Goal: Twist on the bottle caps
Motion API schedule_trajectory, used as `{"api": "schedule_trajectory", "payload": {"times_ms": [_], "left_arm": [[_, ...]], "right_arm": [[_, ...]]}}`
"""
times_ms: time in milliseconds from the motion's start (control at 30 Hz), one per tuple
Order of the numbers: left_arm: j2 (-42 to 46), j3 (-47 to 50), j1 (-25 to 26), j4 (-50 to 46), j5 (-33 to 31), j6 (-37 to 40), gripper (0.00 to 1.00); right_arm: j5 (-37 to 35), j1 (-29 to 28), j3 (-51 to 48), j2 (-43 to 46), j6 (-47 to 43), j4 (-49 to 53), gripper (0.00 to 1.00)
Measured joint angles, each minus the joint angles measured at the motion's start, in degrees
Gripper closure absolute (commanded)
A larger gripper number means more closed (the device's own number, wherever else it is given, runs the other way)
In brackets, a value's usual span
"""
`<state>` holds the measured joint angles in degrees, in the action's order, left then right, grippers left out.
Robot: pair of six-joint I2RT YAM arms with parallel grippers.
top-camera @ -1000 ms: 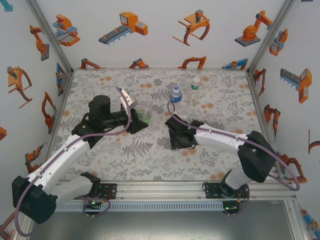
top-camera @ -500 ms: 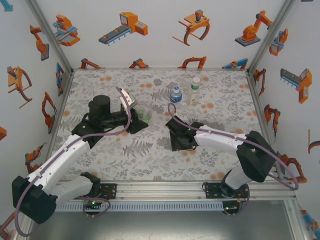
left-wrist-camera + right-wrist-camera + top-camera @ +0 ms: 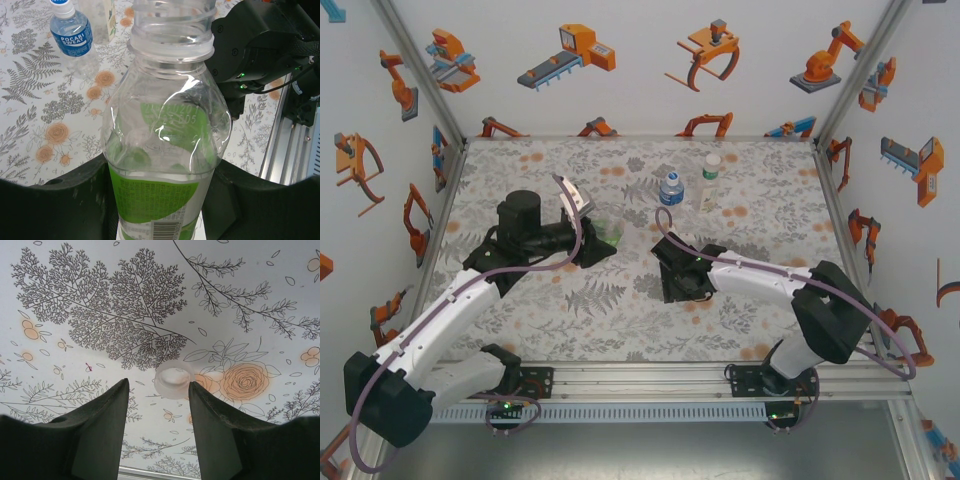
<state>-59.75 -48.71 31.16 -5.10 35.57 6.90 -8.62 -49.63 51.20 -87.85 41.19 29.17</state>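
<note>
Left claw point(image 3: 161, 172) clamped on the green-labelled bottle point(image 3: 165, 125), held left of table centre, neck bare. Right claw point(image 3: 159, 385) has its jaws apart and holds nothing. Loose cap point(image 3: 172, 383) lies flat on the table point(image 3: 75, 270) near its centre, between the fingertips and closer to one of them.

Risks: closing off-centre may shove the cap sideways or flip it out of the pinch, since the shallow rim offers little hold. A tilted cap could cross-thread on the neck.

Blue-labelled bottle point(image 3: 671, 188) and slim bottle point(image 3: 711, 180), toward the far edge, appear capped.
</note>
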Motion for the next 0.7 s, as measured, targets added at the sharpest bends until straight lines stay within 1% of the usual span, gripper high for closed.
{"api": "schedule_trajectory", "payload": {"times_ms": [500, 700], "left_arm": [[0.00, 0.00, 0.00, 0.37, 0.00, -0.39, 1.00], [0.00, 0.00, 0.00, 0.37, 0.00, -0.46, 1.00]], "right_arm": [[0.00, 0.00, 0.00, -0.70, -0.02, 0.15, 0.48], [0.02, 0.00, 0.00, -0.76, -0.02, 0.15, 0.49]]}}
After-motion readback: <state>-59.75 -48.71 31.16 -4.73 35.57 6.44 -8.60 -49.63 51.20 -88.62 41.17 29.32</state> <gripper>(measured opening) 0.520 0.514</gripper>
